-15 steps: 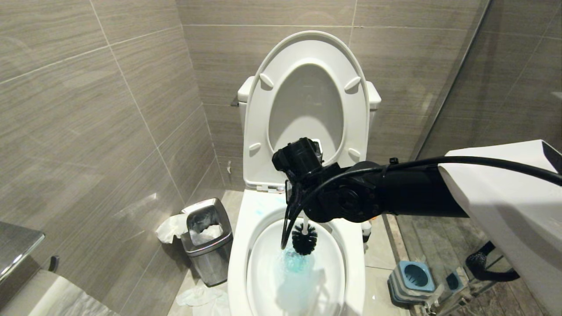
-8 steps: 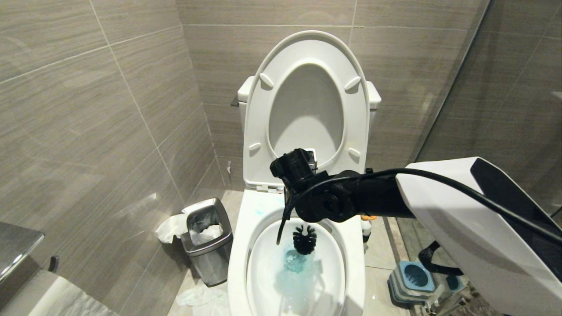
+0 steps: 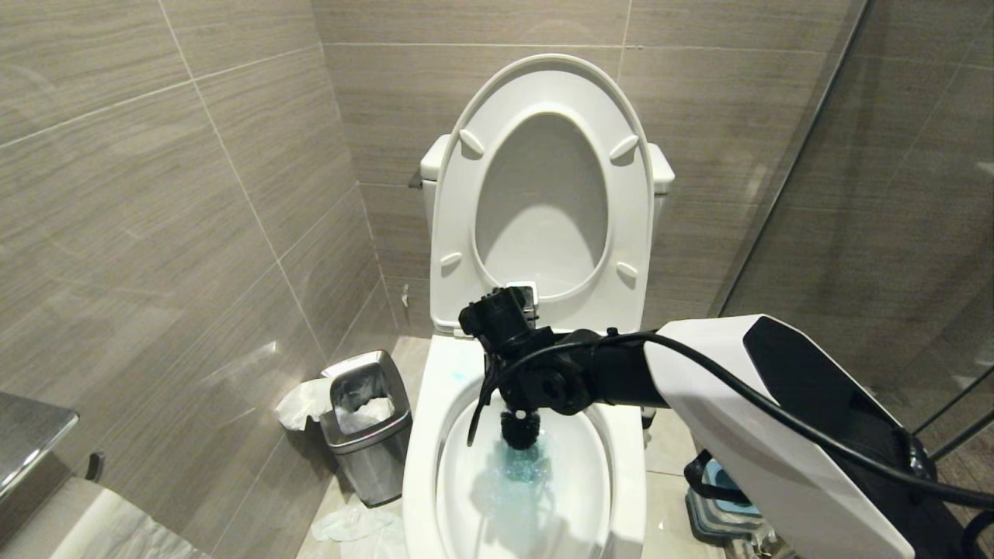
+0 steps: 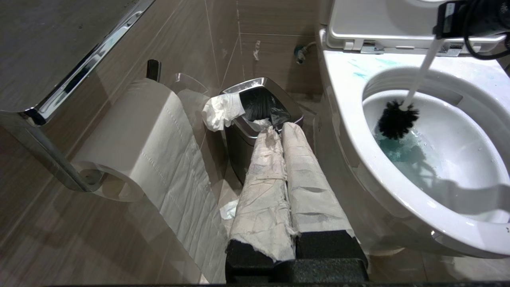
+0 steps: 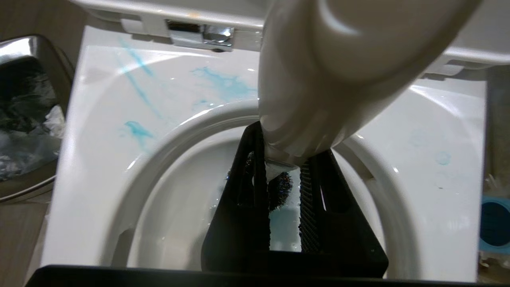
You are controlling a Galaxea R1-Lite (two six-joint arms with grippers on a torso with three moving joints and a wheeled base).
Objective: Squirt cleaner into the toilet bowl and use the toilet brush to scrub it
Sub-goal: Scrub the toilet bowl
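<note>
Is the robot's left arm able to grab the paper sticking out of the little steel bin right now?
Probably yes. The left gripper, shut and wrapped in paper, points at the steel bin with nothing between them, and the crumpled paper hangs over the bin's rim. It would have to open first.

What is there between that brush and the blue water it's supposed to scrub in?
Nothing visible. The right tool grips the toilet brush by its white handle, and the black bristle head already hangs inside the toilet bowl, at the edge of the blue water. Seat and lid stand raised.
</note>
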